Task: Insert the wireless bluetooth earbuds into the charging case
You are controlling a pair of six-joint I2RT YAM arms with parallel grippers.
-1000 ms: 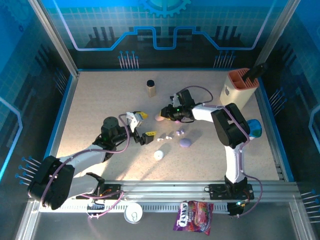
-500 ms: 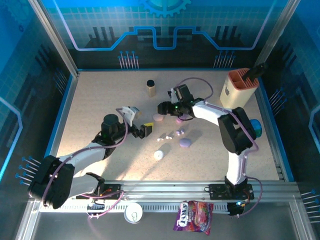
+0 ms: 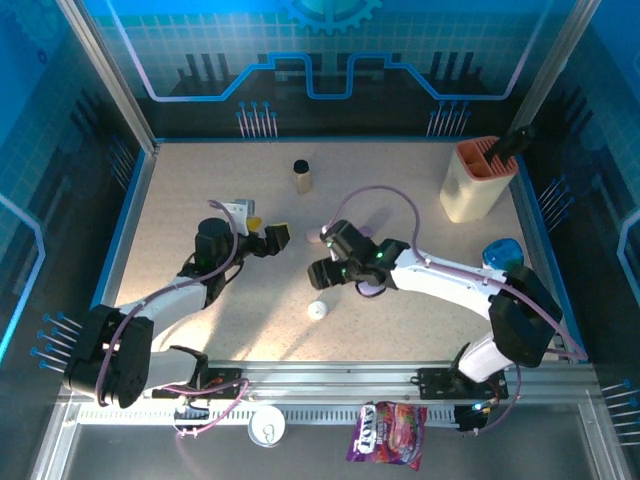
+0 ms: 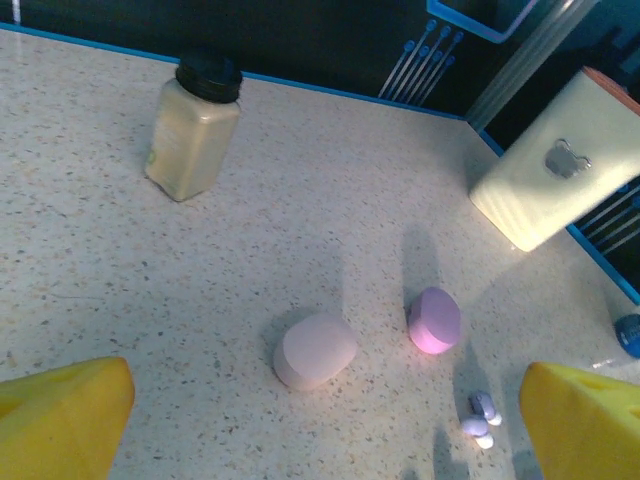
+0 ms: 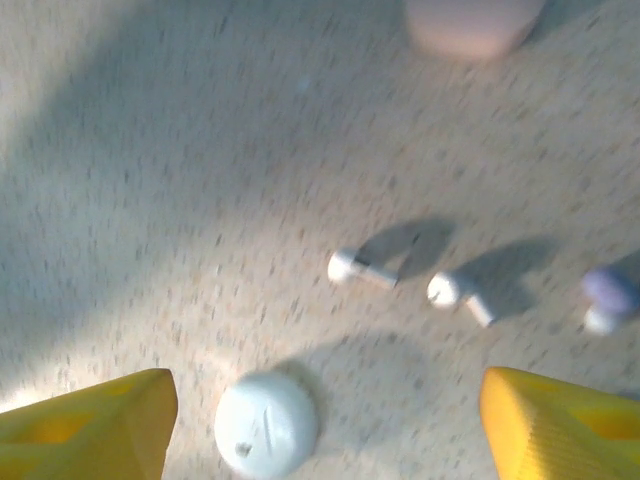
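Two white earbuds (image 5: 360, 268) (image 5: 460, 295) lie loose on the table just ahead of my right gripper (image 5: 320, 430), which is open with nothing between its yellow fingers. A purple earbud (image 5: 608, 295) lies at the right edge of that view. A round white case (image 5: 267, 423) (image 3: 318, 310) sits near the right gripper's left finger. The pink case (image 4: 315, 350) and the purple case (image 4: 435, 320) rest shut on the table ahead of my left gripper (image 4: 320, 445), also open and empty. Two purple earbuds (image 4: 480, 420) lie right of them. From above, the left gripper (image 3: 268, 232) is left of the right gripper (image 3: 318, 272).
A capped bottle (image 3: 302, 175) stands at the back middle and a cream holder (image 3: 478, 180) at the back right. A blue object (image 3: 500, 252) lies by the right wall. A snack bag (image 3: 388, 435) and a tin lid (image 3: 267, 428) lie in front of the rail.
My right gripper has opened and swung from beside the pink case toward the front, over the white earbuds. My left gripper has pulled back and to the left, still open.
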